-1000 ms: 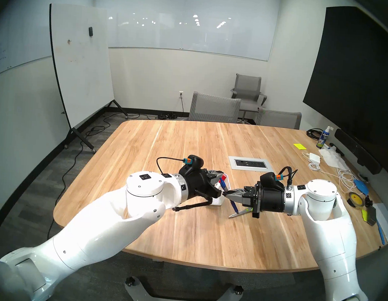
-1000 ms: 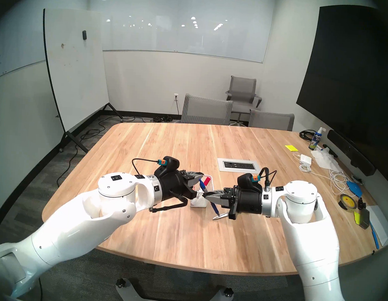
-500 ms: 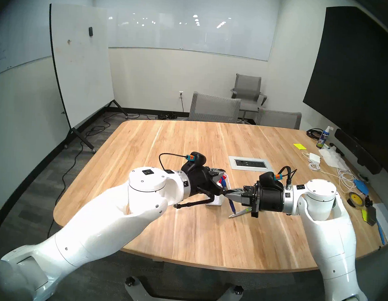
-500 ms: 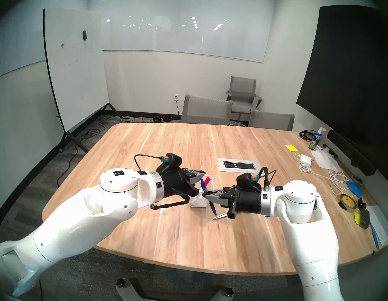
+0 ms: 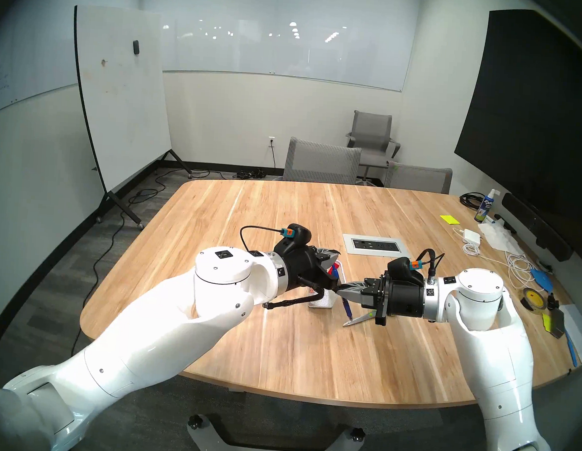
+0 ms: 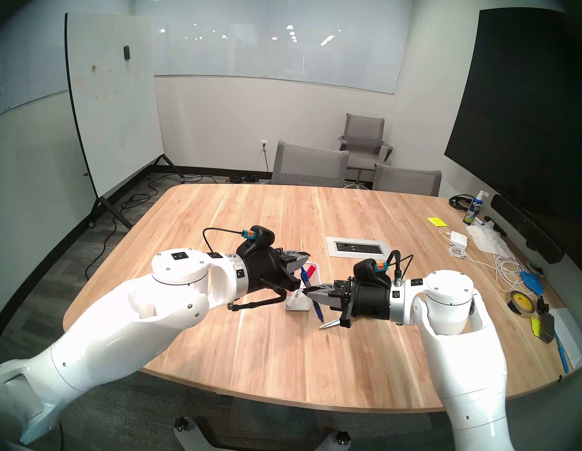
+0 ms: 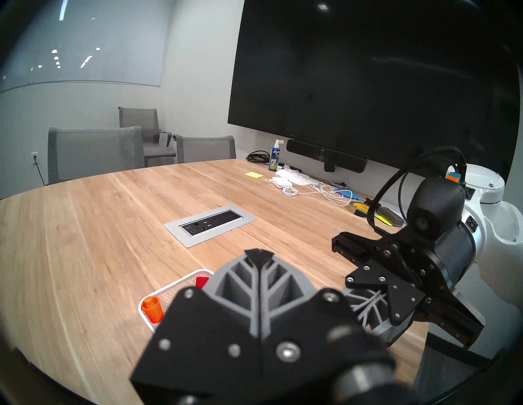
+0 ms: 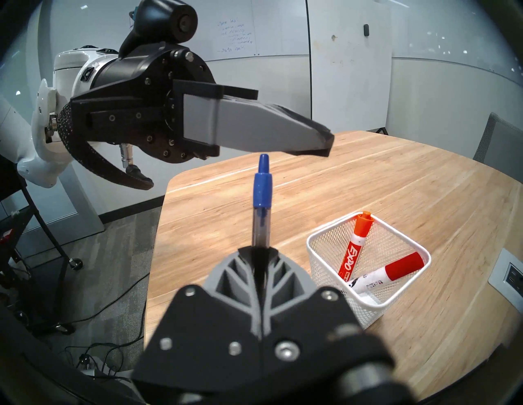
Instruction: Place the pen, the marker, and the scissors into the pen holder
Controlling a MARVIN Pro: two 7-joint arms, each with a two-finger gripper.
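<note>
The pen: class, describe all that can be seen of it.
The pen is a slim ballpoint with a clear barrel and a blue cap with a clip. The right claw is shut on its barrel, holding it off the table. In the head view it slants, cap up, tip down towards the table. It sits beside the white mesh pen holder, not in it. The left claw is close above its cap.

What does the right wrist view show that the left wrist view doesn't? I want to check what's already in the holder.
Only the right wrist view shows the pen clamped in the right gripper and both markers' bodies in the pen holder. Only the left wrist view shows the table's power outlet panel whole and the wall screen. Both show the holder and the markers' orange and red caps.
</note>
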